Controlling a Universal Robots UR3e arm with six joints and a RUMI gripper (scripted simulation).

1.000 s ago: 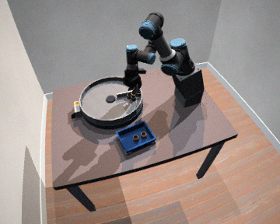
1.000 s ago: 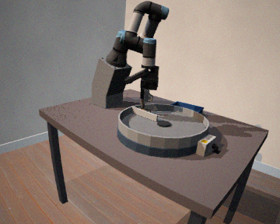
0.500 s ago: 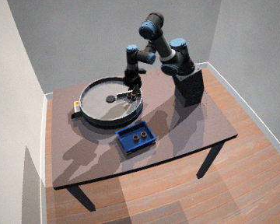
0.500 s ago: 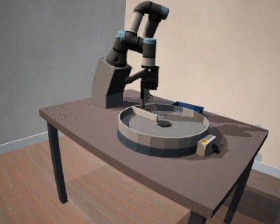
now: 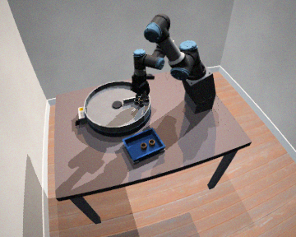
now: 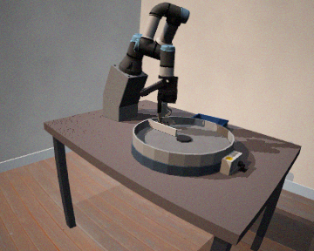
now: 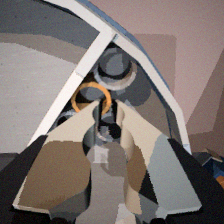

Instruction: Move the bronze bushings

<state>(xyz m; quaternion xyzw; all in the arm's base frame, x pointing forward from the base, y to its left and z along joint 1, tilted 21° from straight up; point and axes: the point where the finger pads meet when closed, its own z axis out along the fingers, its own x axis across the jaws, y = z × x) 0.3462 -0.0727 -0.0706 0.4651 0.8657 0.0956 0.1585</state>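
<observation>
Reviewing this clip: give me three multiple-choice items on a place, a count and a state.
1. The crate sits: A on the turntable; B on the table beside it; C on the floor.
2. Bronze bushings in the crate: A none; B four; C two.
3. The jaws stand: A close together; B spread wide; C out of view.

1 B: the blue crate rests on the table next to the turntable.
2 C: two bronze bushings lie inside.
3 A: the gripper is narrow at a bronze ring.
</observation>
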